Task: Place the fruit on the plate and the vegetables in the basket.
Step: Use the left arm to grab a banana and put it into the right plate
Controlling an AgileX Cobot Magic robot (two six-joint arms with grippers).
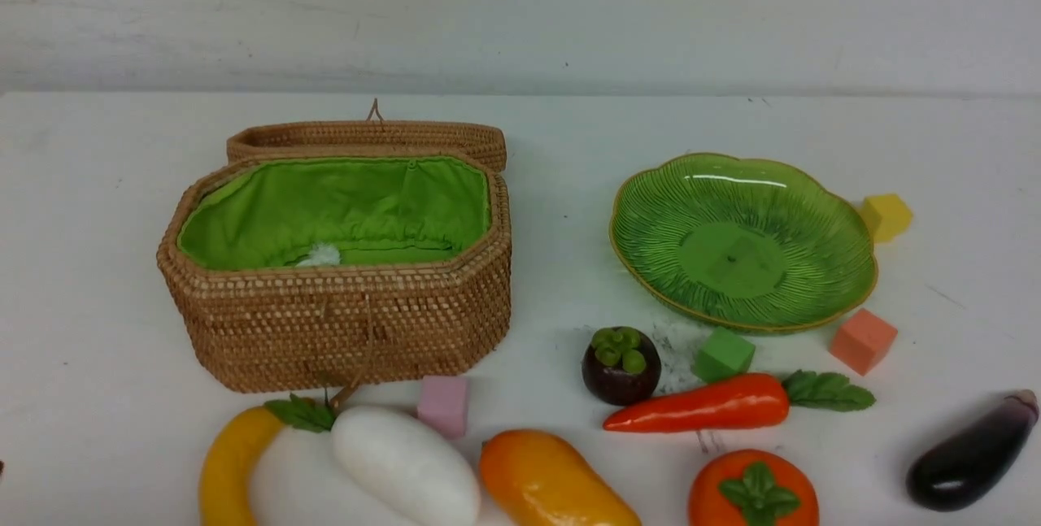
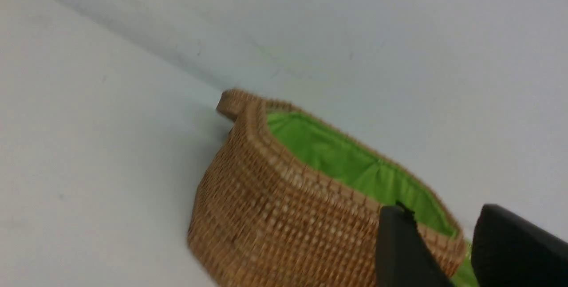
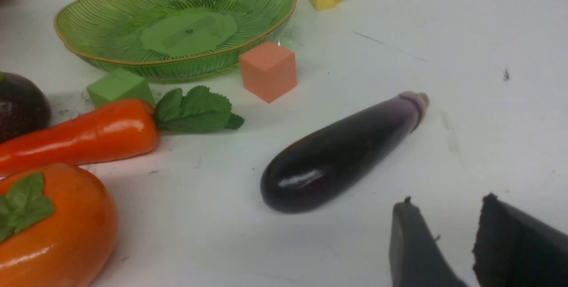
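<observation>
Eggplant [image 3: 341, 154]: lay just ahead of right gripper [image 3: 448, 209], not touching. Stood with jaws parted, holding nothing (left gripper [image 2: 443, 218] likewise, near basket [image 2: 275, 216]). Could perhaps have slipped or rolled away if pinched off-centre on glossy, tapered skin.

I worked at a lab-style test bench: scuffed white tabletop [image 1: 89, 282], plain white far wall [image 1: 520, 14], glossy orange-red toy carrot [image 1: 699, 406].
</observation>
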